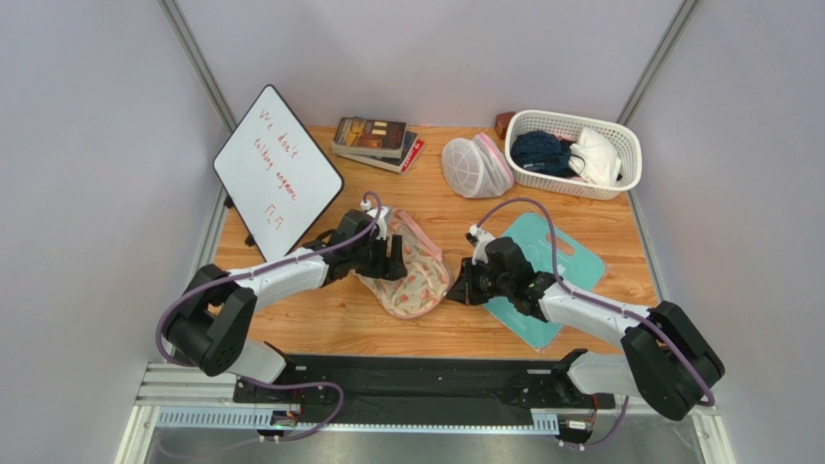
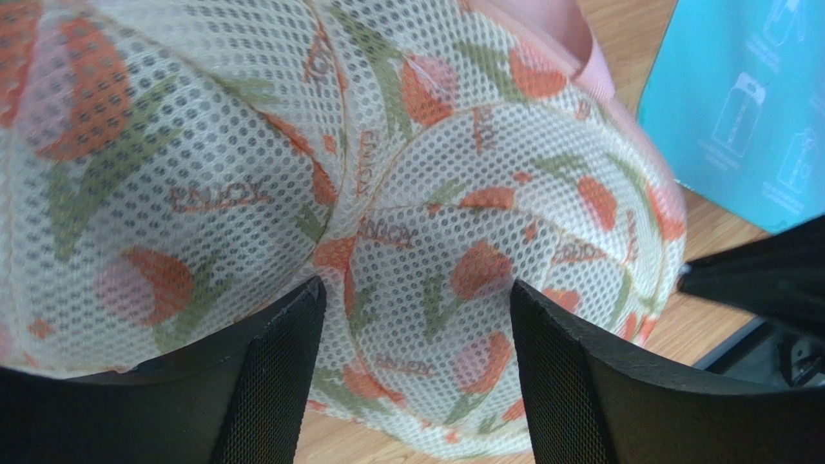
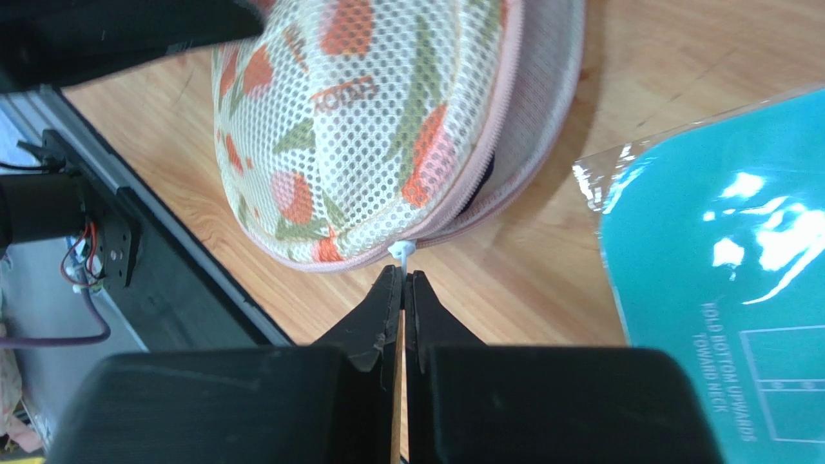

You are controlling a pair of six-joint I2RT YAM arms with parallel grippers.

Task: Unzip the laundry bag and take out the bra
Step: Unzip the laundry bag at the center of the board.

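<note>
The laundry bag point(image 1: 412, 275) point(image 2: 436, 193) point(image 3: 368, 116), cream mesh with orange flowers and pink edging, lies in the middle of the wooden table. My left gripper point(image 1: 387, 259) point(image 2: 416, 300) is open, its two fingers spread wide against the bag's left lobe, with mesh bulging between them. At the bag's right edge my right gripper point(image 1: 463, 285) point(image 3: 402, 275) is shut on the small white zipper pull point(image 3: 401, 252). A dark gap shows along the zip just beyond the pull. The bra is hidden.
A teal folding board point(image 1: 557, 266) point(image 3: 717, 290) lies under my right arm, close to the bag. At the back stand a white mesh dome bag point(image 1: 474, 167), a white basket point(image 1: 620, 174) of clothes, books point(image 1: 376, 142) and a whiteboard point(image 1: 276, 174). The black rail point(image 3: 165, 280) marks the near edge.
</note>
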